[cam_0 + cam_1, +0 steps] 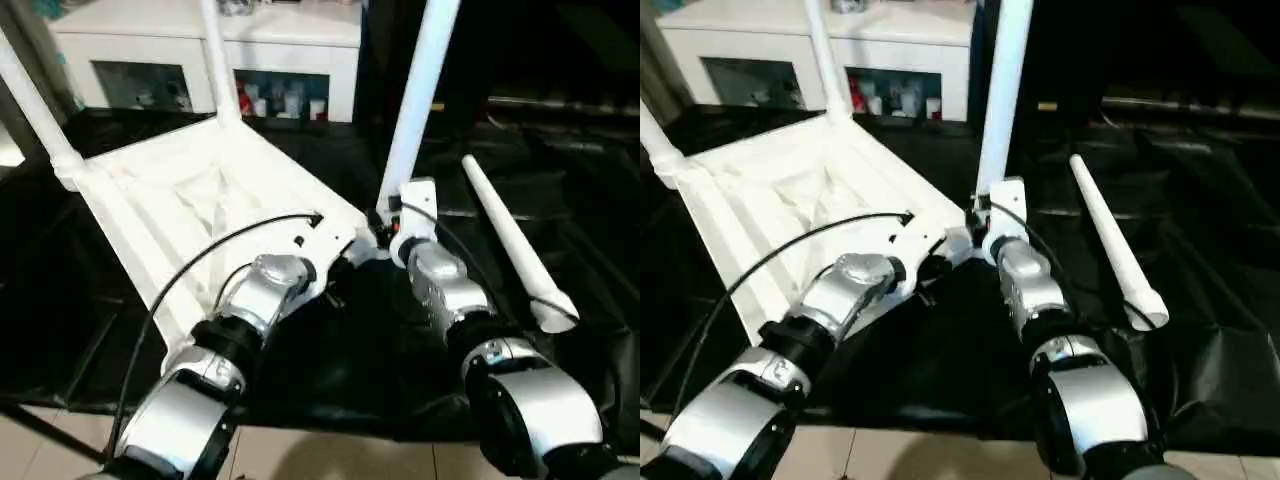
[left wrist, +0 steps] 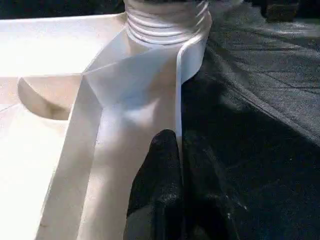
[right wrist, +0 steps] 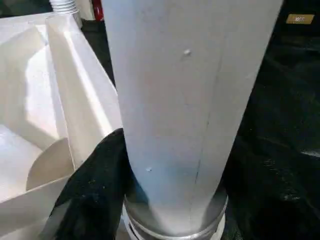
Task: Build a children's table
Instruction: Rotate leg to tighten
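The white tabletop (image 1: 200,200) lies upside down on a black sheet (image 1: 330,350), its ribbed underside facing up, in front of a white glass-door cabinet (image 1: 200,70). Three white legs stand up out of its corner sockets: one at the far left corner (image 1: 35,110), one at the far corner (image 1: 220,60), and one at the near right corner (image 1: 415,95), leaning slightly. The fourth leg (image 1: 510,245) lies loose on the sheet to the right, well apart from the tabletop, its wider end nearest the robot. The left gripper (image 2: 177,165) is clamped on the thin upright rim of the tabletop just beside the near right corner socket, one black finger on each side of the edge. The right gripper (image 1: 395,215) sits at the foot of the near right leg; from its wrist, one black finger (image 3: 95,185) rests against the leg's side just above the socket, but I cannot tell whether it is gripping the leg or has let go.
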Controlling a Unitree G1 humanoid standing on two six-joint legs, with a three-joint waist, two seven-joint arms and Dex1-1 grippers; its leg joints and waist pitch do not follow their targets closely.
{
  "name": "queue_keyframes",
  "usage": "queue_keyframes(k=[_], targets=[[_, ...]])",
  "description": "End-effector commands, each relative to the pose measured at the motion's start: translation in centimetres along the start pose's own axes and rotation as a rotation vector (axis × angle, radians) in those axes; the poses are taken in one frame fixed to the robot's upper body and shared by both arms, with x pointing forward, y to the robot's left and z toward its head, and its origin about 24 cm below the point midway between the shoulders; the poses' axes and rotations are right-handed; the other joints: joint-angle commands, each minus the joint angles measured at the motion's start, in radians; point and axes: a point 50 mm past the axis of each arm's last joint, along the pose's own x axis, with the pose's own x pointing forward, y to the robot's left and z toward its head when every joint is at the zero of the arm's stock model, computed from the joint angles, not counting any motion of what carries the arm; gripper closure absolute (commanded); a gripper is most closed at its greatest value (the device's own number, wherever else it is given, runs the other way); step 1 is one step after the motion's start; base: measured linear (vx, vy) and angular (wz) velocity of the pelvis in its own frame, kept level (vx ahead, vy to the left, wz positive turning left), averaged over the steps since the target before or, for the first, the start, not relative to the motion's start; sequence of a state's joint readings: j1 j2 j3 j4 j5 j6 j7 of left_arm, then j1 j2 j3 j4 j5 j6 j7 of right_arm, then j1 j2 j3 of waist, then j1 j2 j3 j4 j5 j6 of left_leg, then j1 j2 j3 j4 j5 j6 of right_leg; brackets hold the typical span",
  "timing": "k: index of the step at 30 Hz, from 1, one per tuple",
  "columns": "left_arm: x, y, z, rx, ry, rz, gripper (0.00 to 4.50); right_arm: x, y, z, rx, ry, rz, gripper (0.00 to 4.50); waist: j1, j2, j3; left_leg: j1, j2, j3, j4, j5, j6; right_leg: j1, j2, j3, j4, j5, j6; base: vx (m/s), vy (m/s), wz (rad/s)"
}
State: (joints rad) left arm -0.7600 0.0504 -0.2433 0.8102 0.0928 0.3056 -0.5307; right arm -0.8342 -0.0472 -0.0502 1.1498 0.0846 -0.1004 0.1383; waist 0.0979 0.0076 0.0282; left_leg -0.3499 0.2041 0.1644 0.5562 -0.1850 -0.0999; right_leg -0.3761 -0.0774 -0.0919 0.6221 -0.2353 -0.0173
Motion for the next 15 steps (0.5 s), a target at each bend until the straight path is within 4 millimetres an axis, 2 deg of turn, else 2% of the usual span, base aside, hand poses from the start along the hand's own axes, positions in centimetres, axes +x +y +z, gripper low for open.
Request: queue_keyframes(k=[1,3,5,6,8,13,15], targets=[[-0.4,1.1,0.8,0.015,-0.041,0.039,4.50,-0.7,-0.1,-3.3,0.029,0.140,-0.008,1.39,-0.001,-0.005,-0.039,-0.006,0.028,0.000,-0.057,-0.153,0.057,0.043,-0.076,0.058,-0.090,-0.101,-0.191,0.000,0.000,0.00],[-0.4,1.1,0.8,0.015,-0.041,0.038,4.50,-0.7,-0.2,-3.2,0.028,0.135,-0.008,1.07,-0.001,-0.005,-0.041,-0.007,0.029,0.001,-0.056,-0.144,0.058,0.044,-0.076,0.058,-0.088,-0.087,-0.194,0.000,0.000,0.00],[-0.4,1.1,0.9,0.017,-0.040,0.038,4.50,-0.7,-0.2,-3.1,0.026,0.128,-0.007,0.94,-0.002,-0.005,-0.040,-0.007,0.028,0.002,-0.055,-0.136,0.062,0.043,-0.074,0.058,-0.087,-0.073,-0.197,0.000,0.000,0.00],[-0.4,1.2,0.9,0.017,-0.040,0.038,4.50,-0.6,-0.2,-3.0,0.026,0.126,-0.007,0.87,0.000,-0.006,-0.046,-0.009,0.026,0.004,-0.050,-0.108,0.066,0.046,-0.077,0.060,-0.081,-0.026,-0.206,0.000,0.000,0.00],[-0.4,1.2,0.9,0.019,-0.041,0.036,4.50,-0.6,-0.2,-2.8,0.026,0.116,0.001,0.58,-0.001,-0.007,-0.044,-0.009,0.026,0.004,-0.049,-0.089,0.077,0.045,-0.072,0.057,-0.076,0.015,-0.216,0.000,0.000,0.00],[-0.5,1.3,0.8,0.031,-0.039,0.023,4.50,-0.5,-0.1,-2.2,0.021,0.077,0.054,0.58,-0.002,-0.004,-0.046,-0.012,0.028,0.004,-0.046,-0.071,0.098,0.048,-0.074,0.056,-0.071,0.052,-0.230,0.000,0.000,0.00],[-0.7,1.4,0.7,0.055,-0.041,0.002,4.50,-0.7,-0.2,-1.8,0.000,0.044,0.104,0.58,-0.003,-0.006,-0.047,-0.012,0.026,0.005,-0.042,-0.055,0.116,0.050,-0.073,0.056,-0.067,0.102,-0.241,0.000,0.000,0.00]])
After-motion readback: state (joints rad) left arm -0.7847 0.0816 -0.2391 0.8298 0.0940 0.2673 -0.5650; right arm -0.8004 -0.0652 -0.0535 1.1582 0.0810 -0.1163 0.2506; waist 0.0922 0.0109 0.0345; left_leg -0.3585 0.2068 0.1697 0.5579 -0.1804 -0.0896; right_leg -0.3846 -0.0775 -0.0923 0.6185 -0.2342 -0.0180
